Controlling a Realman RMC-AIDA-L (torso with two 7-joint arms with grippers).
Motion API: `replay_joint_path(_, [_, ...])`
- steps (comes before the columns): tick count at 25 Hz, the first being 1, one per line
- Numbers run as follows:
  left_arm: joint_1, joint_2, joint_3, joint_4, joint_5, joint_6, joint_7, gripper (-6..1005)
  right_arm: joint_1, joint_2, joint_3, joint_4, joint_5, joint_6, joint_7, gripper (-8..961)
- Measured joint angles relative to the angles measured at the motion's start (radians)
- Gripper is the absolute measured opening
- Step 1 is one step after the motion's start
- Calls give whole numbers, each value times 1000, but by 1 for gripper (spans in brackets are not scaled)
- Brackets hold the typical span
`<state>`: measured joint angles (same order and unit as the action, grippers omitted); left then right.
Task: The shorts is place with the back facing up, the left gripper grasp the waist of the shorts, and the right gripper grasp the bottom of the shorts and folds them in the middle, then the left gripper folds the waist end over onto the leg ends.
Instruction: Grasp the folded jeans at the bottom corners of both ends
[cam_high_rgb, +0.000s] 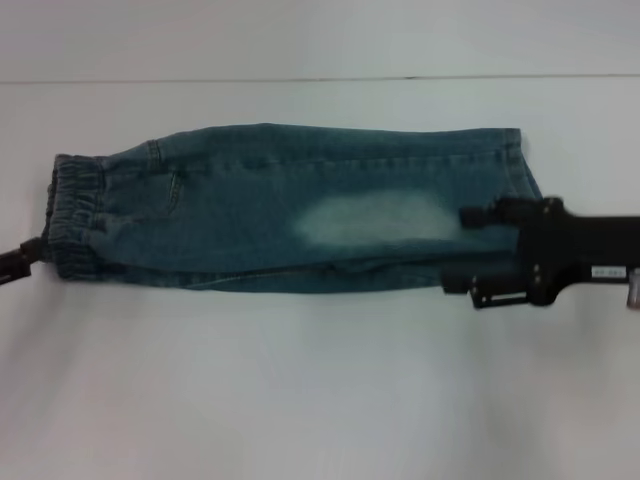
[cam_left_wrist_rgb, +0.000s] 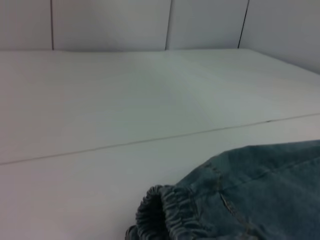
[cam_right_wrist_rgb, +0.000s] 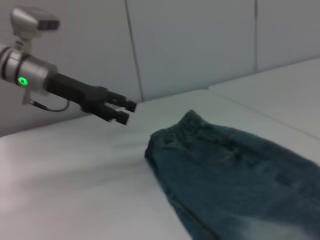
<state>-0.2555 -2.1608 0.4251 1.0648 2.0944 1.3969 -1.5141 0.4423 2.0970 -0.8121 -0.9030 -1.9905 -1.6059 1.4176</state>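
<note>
The shorts (cam_high_rgb: 250, 200) lie folded lengthwise into a long strip on the white table, with a pale bleached patch (cam_high_rgb: 375, 218) on top. The gathered waist (cam_high_rgb: 75, 215) is at the left end and the leg ends (cam_high_rgb: 515, 170) at the right. My left gripper (cam_high_rgb: 20, 262) hovers just left of the waist, apart from it. In the right wrist view the left gripper (cam_right_wrist_rgb: 125, 112) is open and holds nothing. My right gripper (cam_high_rgb: 462, 250) is open over the leg end, one finger on each side of the strip's near half. The waist (cam_left_wrist_rgb: 165, 215) is at the middle of the left wrist view's near edge.
The white table (cam_high_rgb: 300, 380) has a seam line (cam_high_rgb: 300, 79) behind the shorts. A white tiled wall (cam_right_wrist_rgb: 200, 45) rises beyond the table's far side. Bare tabletop lies in front of the shorts.
</note>
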Motion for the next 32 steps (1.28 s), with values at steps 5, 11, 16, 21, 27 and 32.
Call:
replay_joint_path(5, [-9, -2, 24, -40, 3, -63, 45, 936, -5, 0, -2, 70, 3, -5, -33, 936])
replay_joint_path(11, [-35, -1, 91, -122, 20, -195, 118, 936, -7, 1, -4, 135, 3, -4, -86, 934])
replay_joint_path(16, [-53, -1, 140, -150, 57, -264, 131, 937, 2, -2, -4, 162, 2, 2, -93, 932])
replay_joint_path(21, [-55, -2, 150, -157, 66, -291, 131, 937, 2, -3, 1, 163, 3, -2, -88, 930])
replay_joint_path(27, [-66, -2, 177, -189, 81, -337, 134, 937, 3, -3, 4, 164, 10, -3, -83, 928])
replay_joint_path(32, [-79, -2, 178, -205, 82, -354, 138, 936, 4, -3, 5, 164, 13, -1, -81, 926])
